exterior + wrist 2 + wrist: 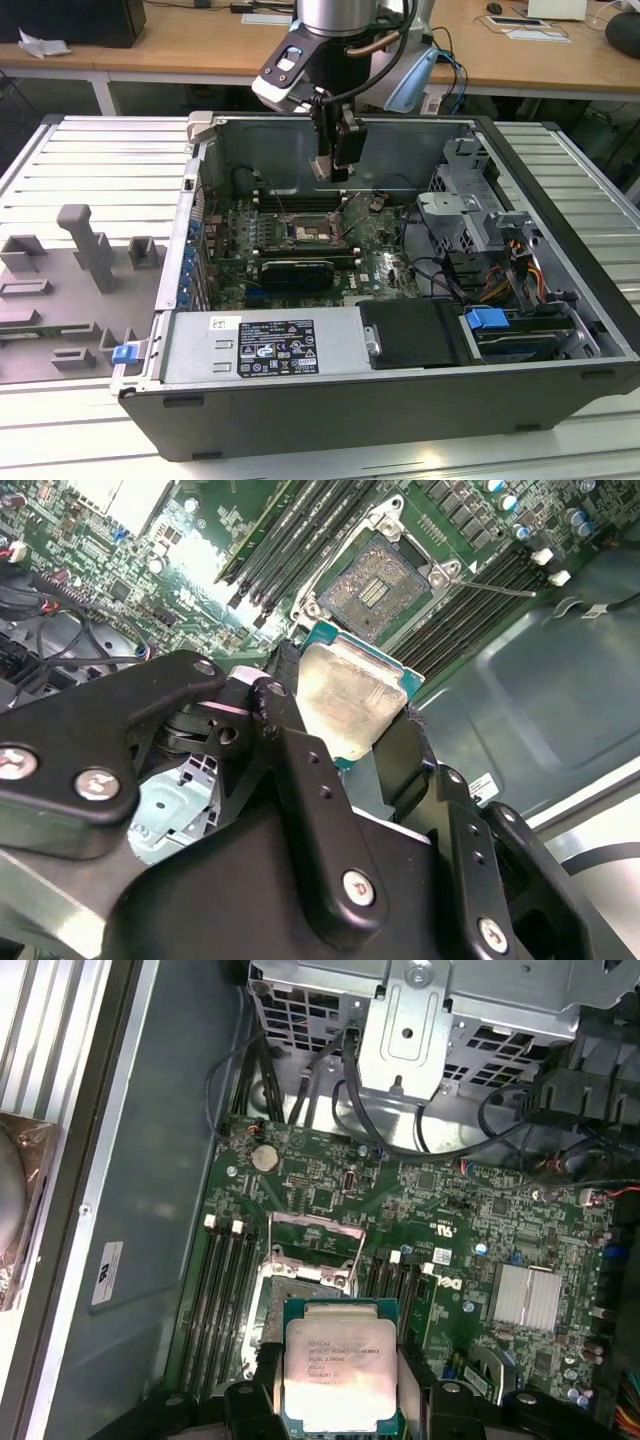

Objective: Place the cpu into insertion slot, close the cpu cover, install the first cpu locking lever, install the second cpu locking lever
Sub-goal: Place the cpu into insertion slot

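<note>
Hanging over the open computer case (300, 425) in the exterior view, the gripper (340, 174) sits above the motherboard (228, 240), roughly over the insertion slot (314, 232) (what it carries can't be made out from here).

Second wrist view: black fingers (287, 730) are clamped on the cpu (350, 690), one on each side edge. The chip is tilted with its silver top showing, up in the air and clear of the insertion slot. The socket's dark centre is bare.

First wrist view: the cpu is gripped on both sides, its metal top facing the camera, just in front of the insertion slot and not seated in it. The cpu cover (316, 1222) stands flipped up on the socket's far side, with memory slots (222, 1300) beside it.
</note>
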You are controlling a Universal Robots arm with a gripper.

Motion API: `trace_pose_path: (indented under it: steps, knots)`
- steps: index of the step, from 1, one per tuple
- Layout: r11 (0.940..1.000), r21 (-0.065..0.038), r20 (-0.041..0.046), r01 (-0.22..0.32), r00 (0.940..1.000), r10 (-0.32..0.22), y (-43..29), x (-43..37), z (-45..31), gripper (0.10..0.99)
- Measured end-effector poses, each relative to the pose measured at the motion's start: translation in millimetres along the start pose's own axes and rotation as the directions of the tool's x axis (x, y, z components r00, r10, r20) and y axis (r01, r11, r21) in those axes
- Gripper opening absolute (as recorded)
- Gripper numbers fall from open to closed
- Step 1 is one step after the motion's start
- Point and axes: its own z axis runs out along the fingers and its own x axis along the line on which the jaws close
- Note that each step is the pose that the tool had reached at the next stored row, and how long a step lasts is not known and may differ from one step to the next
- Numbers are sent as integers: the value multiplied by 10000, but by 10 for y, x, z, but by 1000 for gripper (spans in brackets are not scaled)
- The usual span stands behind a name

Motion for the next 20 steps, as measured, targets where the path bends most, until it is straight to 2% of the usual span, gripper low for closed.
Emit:
trace_pose_path:
  steps: [6,11,15,16,18,20]
  knots:
    - [9965,82,54,-837,9965,836,-3,-1,36,541]
    - [9960,144,51,-878,9961,877,-6,-2,70,541]
    - [9960,155,49,-881,9961,881,-9,-3,107,541]
    - [9959,196,45,-880,9961,879,-10,-3,126,541]
    - [9957,214,45,-905,9959,904,-15,-3,140,541]
    - [9931,207,63,-1150,9934,1149,-21,-2,163,541]
